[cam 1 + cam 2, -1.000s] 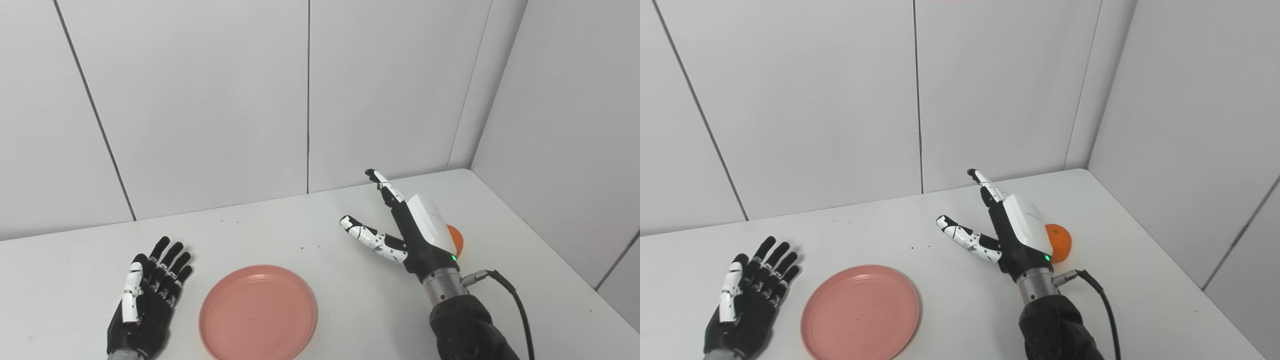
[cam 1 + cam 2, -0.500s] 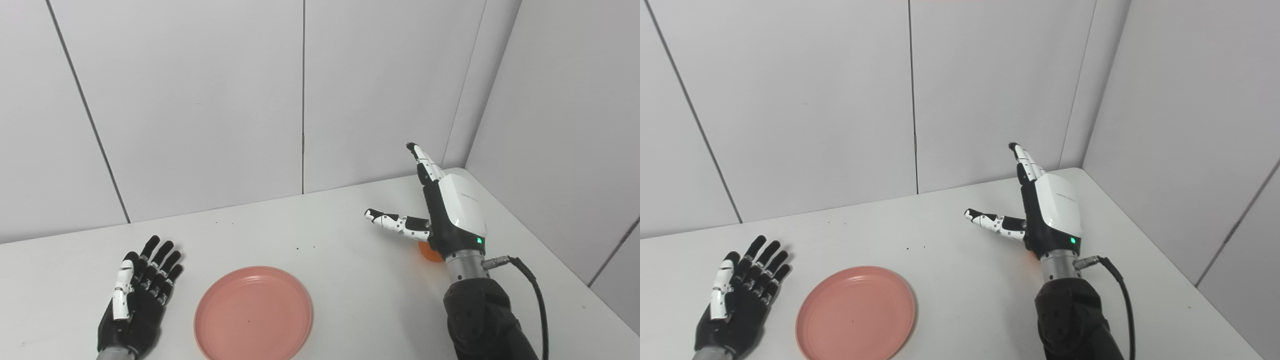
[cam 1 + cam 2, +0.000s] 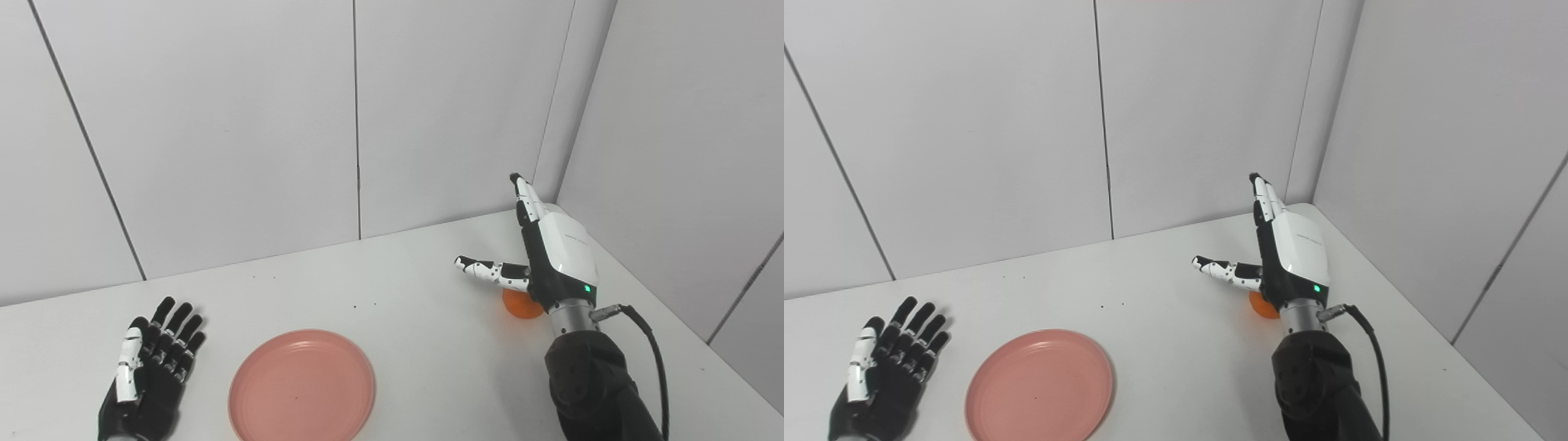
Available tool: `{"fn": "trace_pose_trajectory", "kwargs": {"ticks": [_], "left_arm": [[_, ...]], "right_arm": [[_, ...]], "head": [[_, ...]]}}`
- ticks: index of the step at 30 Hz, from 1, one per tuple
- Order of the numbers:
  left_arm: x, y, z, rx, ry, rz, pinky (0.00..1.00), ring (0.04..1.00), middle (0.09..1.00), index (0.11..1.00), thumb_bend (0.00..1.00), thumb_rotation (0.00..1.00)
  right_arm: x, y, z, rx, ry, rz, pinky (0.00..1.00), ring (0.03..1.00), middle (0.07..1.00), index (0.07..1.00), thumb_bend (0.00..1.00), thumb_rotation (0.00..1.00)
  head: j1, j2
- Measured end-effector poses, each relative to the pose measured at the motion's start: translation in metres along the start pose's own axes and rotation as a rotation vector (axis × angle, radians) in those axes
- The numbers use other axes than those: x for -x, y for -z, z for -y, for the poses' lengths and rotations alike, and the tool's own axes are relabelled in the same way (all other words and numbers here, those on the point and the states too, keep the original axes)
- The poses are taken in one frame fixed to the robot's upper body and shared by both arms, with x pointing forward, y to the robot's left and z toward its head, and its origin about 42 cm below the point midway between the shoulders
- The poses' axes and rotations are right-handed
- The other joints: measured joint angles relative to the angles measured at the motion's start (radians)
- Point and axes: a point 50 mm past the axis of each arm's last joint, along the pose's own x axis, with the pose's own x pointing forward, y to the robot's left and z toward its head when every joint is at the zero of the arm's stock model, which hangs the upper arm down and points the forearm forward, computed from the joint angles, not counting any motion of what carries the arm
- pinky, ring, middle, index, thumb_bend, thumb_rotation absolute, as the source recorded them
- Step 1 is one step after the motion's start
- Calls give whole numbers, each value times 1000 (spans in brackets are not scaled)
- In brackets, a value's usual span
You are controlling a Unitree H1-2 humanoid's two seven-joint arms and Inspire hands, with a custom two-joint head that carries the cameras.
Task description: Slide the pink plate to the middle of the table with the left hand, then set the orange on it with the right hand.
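White table (image 3: 429, 343), orange (image 3: 520, 304) under right hand (image 3: 554, 257)

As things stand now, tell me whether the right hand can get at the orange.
Probably yes. The right hand is open, its fingers straight, raised directly over the orange, which sits on the bare table partly hidden beneath the palm. Nothing lies between them; the hand would need to lower and close.

A white table (image 3: 429, 343) carries a few tiny dark specks (image 3: 361, 302) near its middle and stands in a corner of pale grey panelled walls (image 3: 233, 122), whose thin dark seams (image 3: 357, 122) run from top to tabletop, one upright and others slanting.
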Motion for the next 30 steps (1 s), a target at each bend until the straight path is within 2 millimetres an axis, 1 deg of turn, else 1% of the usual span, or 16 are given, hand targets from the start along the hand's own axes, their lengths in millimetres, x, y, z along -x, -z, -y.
{"fn": "trace_pose_trajectory", "kwargs": {"ticks": [6, 10, 13, 19, 23, 30], "left_arm": [[0, -1, -1, -4, 1, -1, 1000, 981, 980, 983, 293, 1000], [1, -2, -3, 3, 8, 1, 1000, 976, 976, 979, 293, 1000], [1, -3, -3, 8, 9, -2, 1000, 971, 971, 972, 293, 1000], [2, -3, -3, 6, 10, -5, 1000, 971, 971, 972, 292, 1000], [2, -3, -4, 3, 10, -5, 997, 968, 968, 968, 294, 1000], [2, -4, -6, -4, 7, -10, 994, 964, 965, 965, 298, 1000]], "right_arm": [[-2, 11, -5, 25, -41, -42, 795, 940, 991, 1000, 1000, 512], [-3, 16, -5, 30, -56, -64, 794, 938, 988, 1000, 1000, 496], [-4, 23, -8, 41, -71, -92, 790, 932, 985, 1000, 1000, 512], [-5, 29, -8, 47, -92, -114, 802, 936, 981, 1000, 1000, 515], [-6, 38, -8, 46, -121, -152, 808, 935, 979, 998, 1000, 498], [-7, 46, -7, 39, -140, -187, 821, 944, 988, 996, 1000, 481]], "head": [[-5, 15], [-6, 21], [-8, 31], [-14, 40], [-15, 46], [-17, 54]]}}
